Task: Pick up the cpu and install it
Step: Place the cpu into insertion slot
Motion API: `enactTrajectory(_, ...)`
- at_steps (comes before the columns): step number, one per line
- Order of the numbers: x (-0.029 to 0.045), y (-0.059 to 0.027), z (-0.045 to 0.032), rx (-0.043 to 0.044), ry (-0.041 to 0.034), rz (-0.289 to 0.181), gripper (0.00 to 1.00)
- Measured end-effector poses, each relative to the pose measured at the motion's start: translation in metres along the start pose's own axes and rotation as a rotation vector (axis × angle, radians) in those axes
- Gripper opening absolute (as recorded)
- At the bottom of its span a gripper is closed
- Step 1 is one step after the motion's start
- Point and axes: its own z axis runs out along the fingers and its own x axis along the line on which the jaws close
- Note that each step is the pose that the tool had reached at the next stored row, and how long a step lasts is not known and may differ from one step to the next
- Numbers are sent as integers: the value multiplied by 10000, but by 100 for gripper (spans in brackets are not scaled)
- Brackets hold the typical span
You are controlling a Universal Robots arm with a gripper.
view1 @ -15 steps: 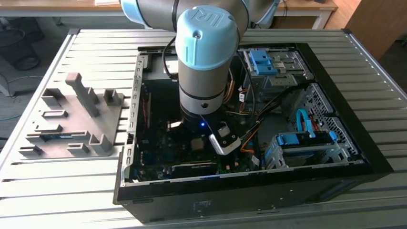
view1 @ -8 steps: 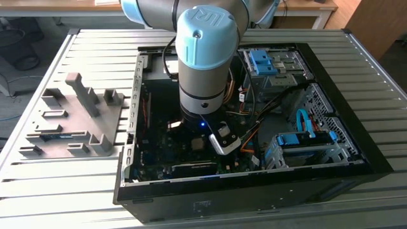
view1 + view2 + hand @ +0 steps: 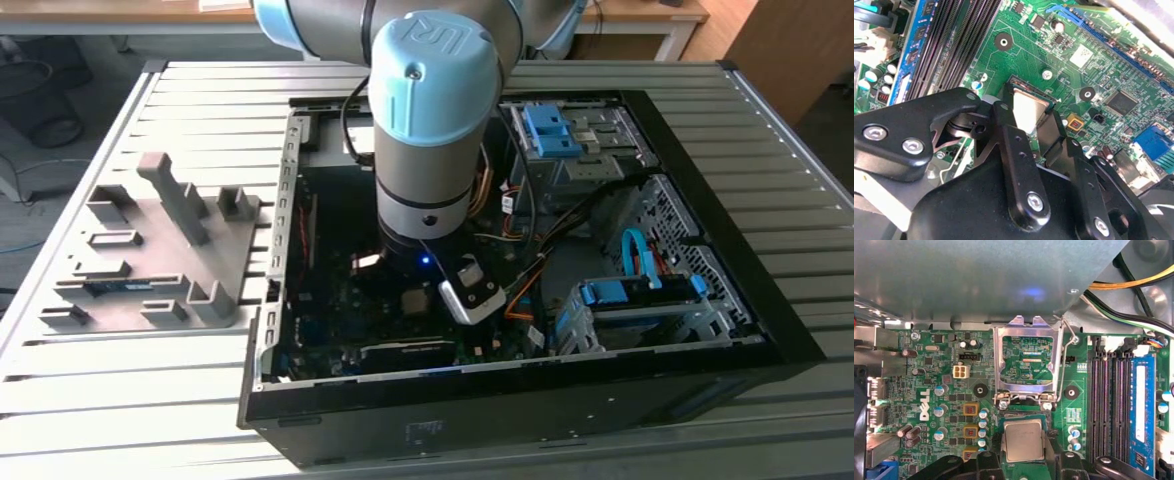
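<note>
cpu [image 3: 1024, 441]: small flat square chip with a dull silver-grey metal top, and no marking on it that you can read. You find it at the socket on the green motherboard [image 3: 934, 347], just beside the hinged metal load frame [image 3: 999, 365], which stands open. The gripper [image 3: 1028, 107] grasps the cpu, its black fingers [image 3: 1009, 140] against two opposite edges. White lettering is printed on the motherboard. The open PC case [image 3: 534, 420] holds the motherboard and blue drive bays [image 3: 554, 130]
</note>
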Motion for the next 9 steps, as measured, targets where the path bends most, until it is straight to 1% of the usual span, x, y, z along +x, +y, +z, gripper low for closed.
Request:
enactTrajectory(3, 5, -1, -11, 0, -2, 29, 44)
enactTrajectory(6, 6, -1, -12, -19, -4, 138, 44)
enactTrajectory(9, 6, -4, -12, -25, -12, 413, 44)
